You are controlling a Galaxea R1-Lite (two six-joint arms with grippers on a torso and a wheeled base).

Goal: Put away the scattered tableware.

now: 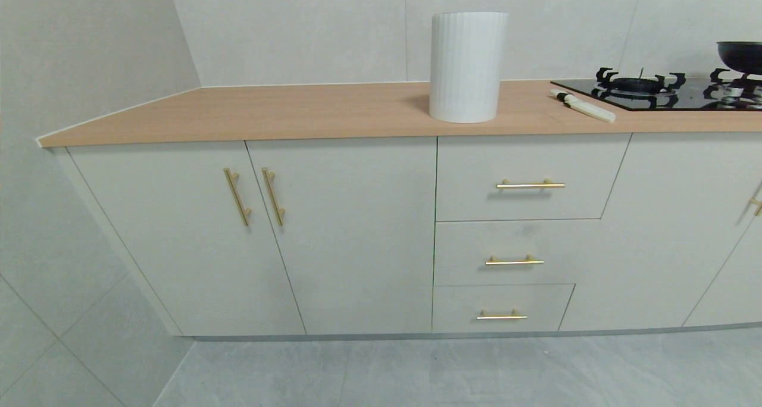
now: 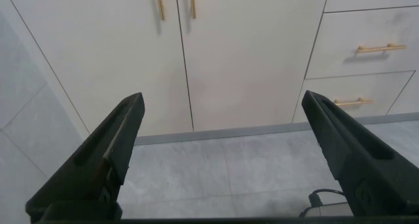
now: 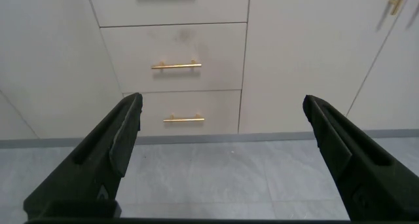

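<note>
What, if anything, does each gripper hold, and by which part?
Nothing is held. The left gripper and the right gripper both stand open and empty, facing the cabinet.

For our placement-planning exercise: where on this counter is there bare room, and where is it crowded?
Free: the wooden countertop from the left wall corner to the white ribbed container; a narrower strip between container and white knife. Crowded: the right end, knife beside gas hob carrying a black pan.

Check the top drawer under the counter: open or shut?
Shut. The top drawer front lies flush with the middle drawer below and the cabinet door beside it; no gap shows.
</note>
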